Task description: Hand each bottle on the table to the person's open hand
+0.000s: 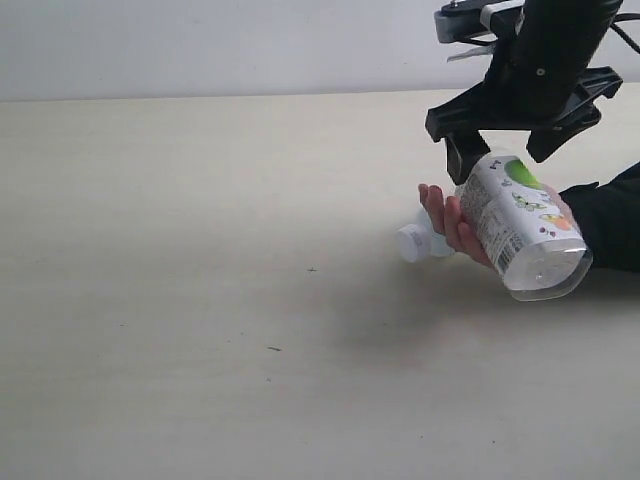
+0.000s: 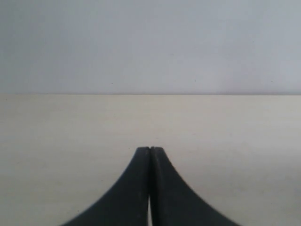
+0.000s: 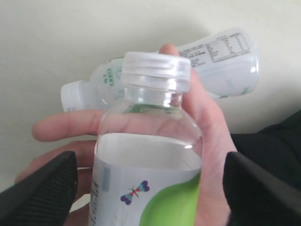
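Observation:
A clear bottle with a green and white label (image 1: 520, 220) (image 3: 146, 179) leans on the person's open hand (image 1: 445, 220) (image 3: 207, 127), which has a black sleeve. My right gripper (image 1: 505, 158) (image 3: 150, 188) stands open around this bottle, with a gap between each finger and the bottle. A white-labelled bottle (image 3: 221, 52) lies on the table (image 1: 200, 250) under the hand, its white cap (image 1: 412, 243) poking out past the fingers. My left gripper (image 2: 150, 149) is shut with nothing in it, well above the bare table (image 2: 70, 132); it does not show in the exterior view.
The person's black-sleeved forearm (image 1: 610, 225) comes in from the right edge. A pale wall (image 1: 200, 45) rises behind the table's far edge.

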You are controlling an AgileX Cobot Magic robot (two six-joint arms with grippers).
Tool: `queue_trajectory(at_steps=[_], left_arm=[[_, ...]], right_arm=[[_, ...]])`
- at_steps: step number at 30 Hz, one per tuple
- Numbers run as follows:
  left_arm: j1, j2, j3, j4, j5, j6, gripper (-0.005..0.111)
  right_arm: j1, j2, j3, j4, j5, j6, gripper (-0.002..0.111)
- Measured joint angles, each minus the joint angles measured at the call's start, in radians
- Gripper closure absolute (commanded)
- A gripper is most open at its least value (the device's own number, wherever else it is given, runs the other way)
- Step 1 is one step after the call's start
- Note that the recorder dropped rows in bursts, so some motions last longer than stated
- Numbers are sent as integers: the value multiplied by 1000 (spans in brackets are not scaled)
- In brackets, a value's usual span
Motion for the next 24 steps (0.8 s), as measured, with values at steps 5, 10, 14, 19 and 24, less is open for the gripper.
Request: queue_trajectory(at_steps=[5,10,14,19,24], left_arm=[[0,0,0,0,0,0,107],[0,0,0,0,0,0,107],[0,0,0,0,0,0,107],[0,0,0,0,0,0,107],[0,0,0,0,0,0,107]], right_arm=[[0,-38,0,0,5,-11,32],[0,-124,0,2,40,-48,69],[0,-234,8,13,36,-52,100],[0,-556,186,39,-128,-52,108],[0,-1007,543,55,-287,-52,108]])
